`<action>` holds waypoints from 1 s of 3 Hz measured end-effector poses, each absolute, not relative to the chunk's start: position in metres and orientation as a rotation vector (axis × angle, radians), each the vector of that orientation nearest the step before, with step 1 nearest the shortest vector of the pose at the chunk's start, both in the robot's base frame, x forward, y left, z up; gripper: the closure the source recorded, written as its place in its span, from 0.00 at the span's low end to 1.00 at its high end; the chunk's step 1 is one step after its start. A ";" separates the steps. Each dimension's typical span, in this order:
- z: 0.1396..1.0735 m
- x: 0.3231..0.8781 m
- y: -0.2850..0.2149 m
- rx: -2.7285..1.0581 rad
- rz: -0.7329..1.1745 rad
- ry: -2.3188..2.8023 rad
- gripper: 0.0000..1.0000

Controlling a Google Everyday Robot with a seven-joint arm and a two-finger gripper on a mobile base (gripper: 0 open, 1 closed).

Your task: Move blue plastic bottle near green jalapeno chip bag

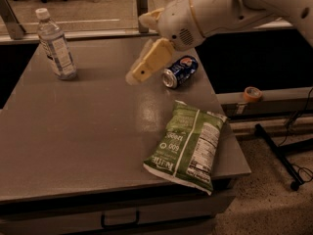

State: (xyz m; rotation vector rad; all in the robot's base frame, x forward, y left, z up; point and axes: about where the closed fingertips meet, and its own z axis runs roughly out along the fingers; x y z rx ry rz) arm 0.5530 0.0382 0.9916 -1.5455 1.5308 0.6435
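The blue plastic bottle stands upright at the far left corner of the table, clear with a white cap and a pale label. The green jalapeno chip bag lies flat at the table's near right corner, its lower end slightly over the front edge. My gripper hangs above the far middle of the table, pointing down and to the left. It is well to the right of the bottle, just left of a soda can, and holds nothing that shows.
A dark blue soda can lies on its side right of the gripper. The grey table has a drawer under its front edge. An orange tape roll sits on a ledge at right, above a black stand leg on the floor.
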 end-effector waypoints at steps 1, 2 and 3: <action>0.982 0.571 0.072 -1.535 0.662 1.489 0.00; 0.975 0.596 0.101 -1.504 0.657 1.464 0.00; 0.963 0.626 0.130 -1.471 0.694 1.454 0.00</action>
